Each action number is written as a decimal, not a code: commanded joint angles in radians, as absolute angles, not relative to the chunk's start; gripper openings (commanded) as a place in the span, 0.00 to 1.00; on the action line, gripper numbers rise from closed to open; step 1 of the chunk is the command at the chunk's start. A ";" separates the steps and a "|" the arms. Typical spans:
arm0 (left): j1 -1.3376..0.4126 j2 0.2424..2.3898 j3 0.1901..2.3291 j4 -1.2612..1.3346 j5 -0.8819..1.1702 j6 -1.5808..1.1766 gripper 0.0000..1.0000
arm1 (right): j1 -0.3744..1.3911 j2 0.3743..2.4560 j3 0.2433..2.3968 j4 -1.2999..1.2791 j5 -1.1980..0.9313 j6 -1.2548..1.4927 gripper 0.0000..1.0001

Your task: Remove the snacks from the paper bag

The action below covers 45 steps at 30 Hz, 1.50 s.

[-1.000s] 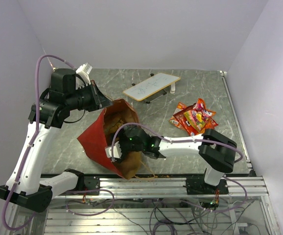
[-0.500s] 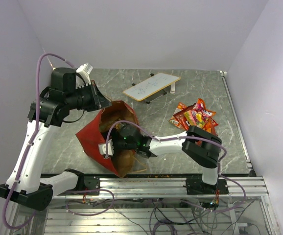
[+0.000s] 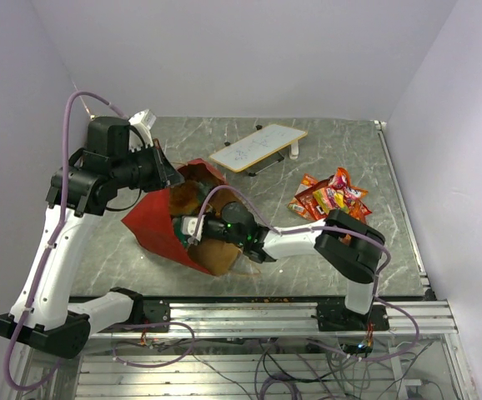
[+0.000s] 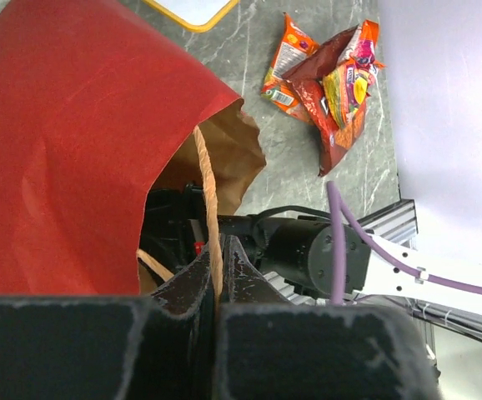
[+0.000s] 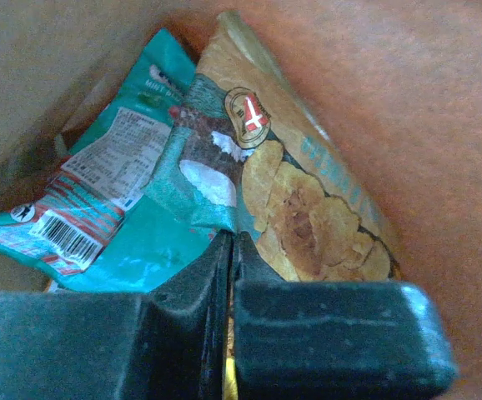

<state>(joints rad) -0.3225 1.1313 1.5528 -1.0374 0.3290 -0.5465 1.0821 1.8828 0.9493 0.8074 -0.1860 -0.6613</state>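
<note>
Left gripper (image 4: pixel 213 275) pinches the handle (image 4: pixel 205 192); right gripper (image 5: pixel 231 250) is narrow, hold unclear. Pull hastily and you drop packets (image 5: pixel 291 208).

Left arm (image 3: pixel 57 242) reared up high, elbow bent, wrist aimed right. Left gripper (image 4: pixel 217 254) pinched closed on the string handle (image 4: pixel 208 192) of the paper bag (image 4: pixel 74 142). Right arm (image 3: pixel 299 242) stretched low to the left, right gripper (image 5: pixel 231 246) inside the bag, fingers pressed together.
</note>
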 commanded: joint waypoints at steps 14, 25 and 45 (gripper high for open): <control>-0.325 1.098 1.559 -1.040 0.278 -0.531 0.07 | 1.047 1.648 0.848 0.555 -0.263 -0.896 0.00; -0.325 1.126 1.598 -1.042 0.295 -0.516 0.07 | 1.052 1.666 0.852 0.432 -0.341 -0.944 0.12; -0.324 1.184 1.641 -1.060 0.333 -0.475 0.07 | 1.095 1.810 0.862 0.619 -0.221 -1.071 0.70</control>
<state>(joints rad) -0.3225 1.1809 1.5970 -1.0538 0.3183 -0.4965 1.0908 1.7943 0.8562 0.5232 -0.2428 -1.1004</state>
